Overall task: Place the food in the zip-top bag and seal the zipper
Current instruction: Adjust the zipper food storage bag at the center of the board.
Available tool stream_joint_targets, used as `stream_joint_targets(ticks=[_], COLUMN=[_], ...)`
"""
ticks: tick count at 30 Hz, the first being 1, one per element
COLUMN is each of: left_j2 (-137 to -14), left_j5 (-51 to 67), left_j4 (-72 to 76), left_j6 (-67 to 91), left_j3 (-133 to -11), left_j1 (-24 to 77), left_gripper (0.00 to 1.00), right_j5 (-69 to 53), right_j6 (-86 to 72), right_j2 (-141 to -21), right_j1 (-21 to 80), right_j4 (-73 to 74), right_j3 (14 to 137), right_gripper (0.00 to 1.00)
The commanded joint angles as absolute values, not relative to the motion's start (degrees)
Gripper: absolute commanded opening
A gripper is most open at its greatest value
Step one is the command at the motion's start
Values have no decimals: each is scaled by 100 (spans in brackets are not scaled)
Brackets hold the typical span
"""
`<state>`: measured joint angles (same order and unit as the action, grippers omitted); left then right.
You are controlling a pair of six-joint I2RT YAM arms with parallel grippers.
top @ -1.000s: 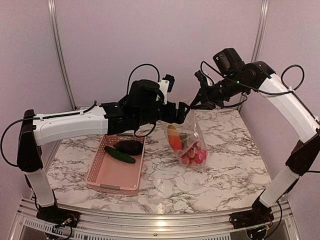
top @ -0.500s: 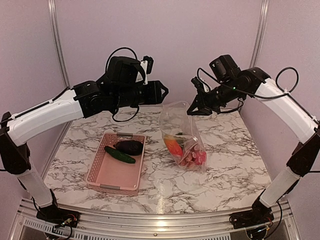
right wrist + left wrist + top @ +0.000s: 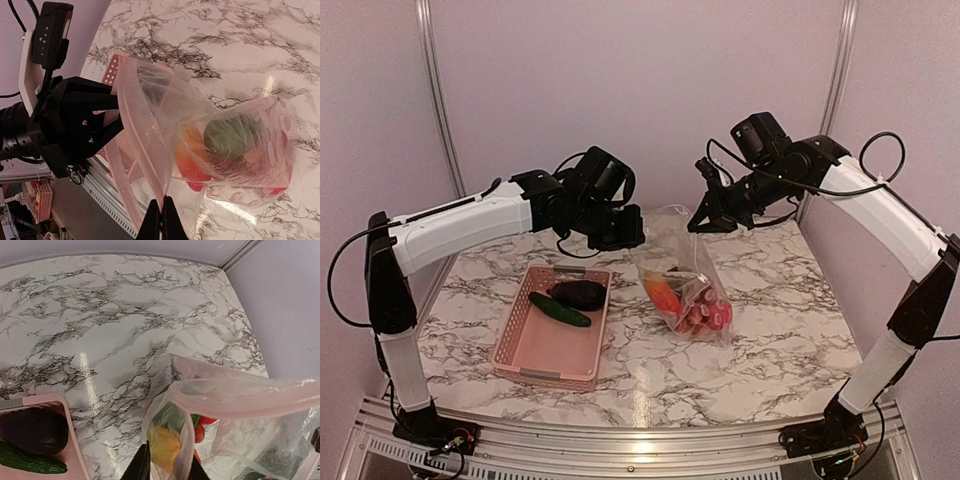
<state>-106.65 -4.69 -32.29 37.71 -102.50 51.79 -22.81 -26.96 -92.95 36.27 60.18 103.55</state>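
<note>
The clear zip-top bag (image 3: 682,272) rests on the marble table with its mouth up. Red, yellow and green food (image 3: 692,305) sits in its bottom. My right gripper (image 3: 702,216) is shut on the right mouth edge, its fingers pressed together on the film (image 3: 161,220). My left gripper (image 3: 626,232) is at the left mouth edge, its fingers nearly together with a fold of the bag between them (image 3: 166,465). The pale pink zipper (image 3: 235,396) runs unsealed across the mouth. A dark purple eggplant (image 3: 580,293) and a green cucumber (image 3: 558,310) lie in the pink basket (image 3: 535,370).
The pink basket stands left of the bag on the table (image 3: 770,350). Purple walls with metal posts (image 3: 437,110) close the back and sides. In the right wrist view, the left arm's black wrist and camera (image 3: 65,125) sit close behind the bag.
The left arm swung up and left away from the bag, then came back down to its left mouth edge and closed its jaws. The right gripper kept hold and drifted slightly left.
</note>
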Motion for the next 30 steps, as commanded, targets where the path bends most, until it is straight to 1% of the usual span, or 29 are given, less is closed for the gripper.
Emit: stream_joint_targets(ticks=[1,2,7,11,14,18,23,26,30], left_j2=[-11089,-11121,-11017,-10900,-10855,-10872,-10842,-10811,-10814], left_j5=[173,220,317,316,369,404,263,231,246], left_j4=[-3458,-3425,-3133,-3019,-2963,-3043,-3210,-3209,-3121], left_j6=[3986,3957,3969,4069,4179,4260,4246,4194,4066], left_j3=[-10834,-10911,-10945,-10959,-10996,-11145,-11384,-11469,-11507], left_j1=[5021,5029,5029,5030,5033,5057,5151,5210,5286], left_gripper=[5,0,0,0,0,0,0,0,0], right_j5=[-2164,-2076,-1830,-1517,-1394,-1196,-788,-508,-420], right_j6=[-2643,-2645,-2715,-2769,-2777,-2749,-2596,-2488,-2435], right_j2=[-9372,-9365,-9344,-9439,-9536,-9608,-9801,-9893,-9884], right_j1=[3681,3680,3677,3679,3678,3683,3684,3683,3689], right_j4=[6161,6218,6261,6426,6513,6603,7042,7304,7347], right_j3=[10691,10689,10634,10802,10924,11061,11511,11841,11986], right_gripper=[0,0,0,12,17,12,9,0,0])
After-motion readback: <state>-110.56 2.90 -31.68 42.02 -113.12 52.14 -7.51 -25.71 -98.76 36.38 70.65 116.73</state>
